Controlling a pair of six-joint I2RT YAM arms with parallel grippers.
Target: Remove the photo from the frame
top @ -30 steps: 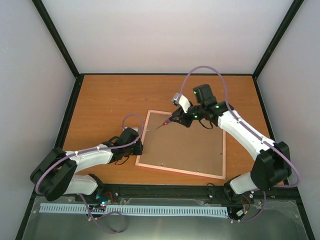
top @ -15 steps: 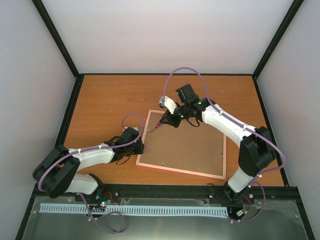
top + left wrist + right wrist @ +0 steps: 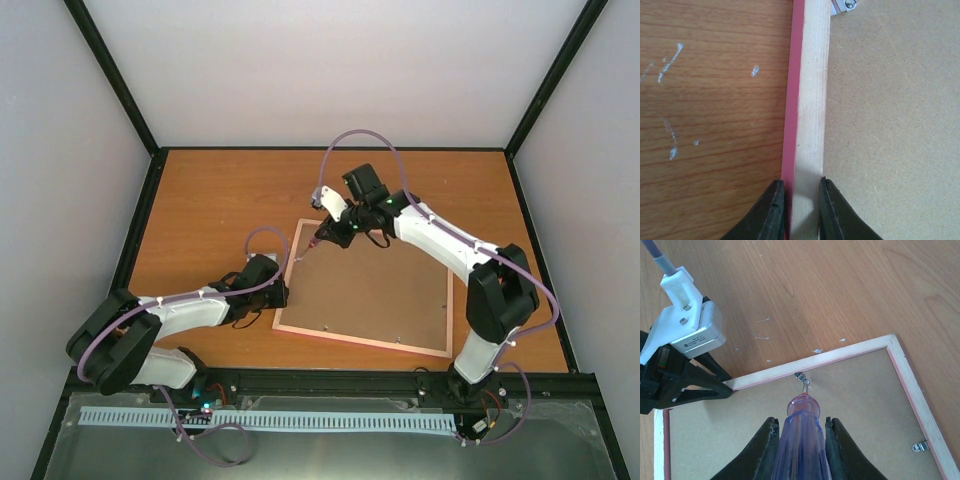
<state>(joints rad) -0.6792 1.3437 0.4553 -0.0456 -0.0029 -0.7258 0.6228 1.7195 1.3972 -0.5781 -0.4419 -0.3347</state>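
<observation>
The frame (image 3: 360,343) lies face down on the table, pink border around its brown backing board (image 3: 370,290). The photo is hidden under the board. My left gripper (image 3: 281,293) is shut on the frame's left rail (image 3: 810,100), one finger on each side (image 3: 801,187). My right gripper (image 3: 335,232) is shut on the red-handled screwdriver (image 3: 802,440), held low over the board near the far left corner. The screwdriver's tip touches a small metal clip (image 3: 801,377) on the rail (image 3: 840,357). The left gripper's black fingers (image 3: 700,385) show in the right wrist view.
More metal clips sit along the frame's inner edges (image 3: 920,446), (image 3: 842,5), (image 3: 397,340). The wooden table (image 3: 220,200) is bounded by black posts and white walls. Both arms reach over the frame's left half.
My right arm has moved left across the board with the screwdriver, toward the frame's far left corner, and its tip now rests at a clip. The left arm has not moved.
</observation>
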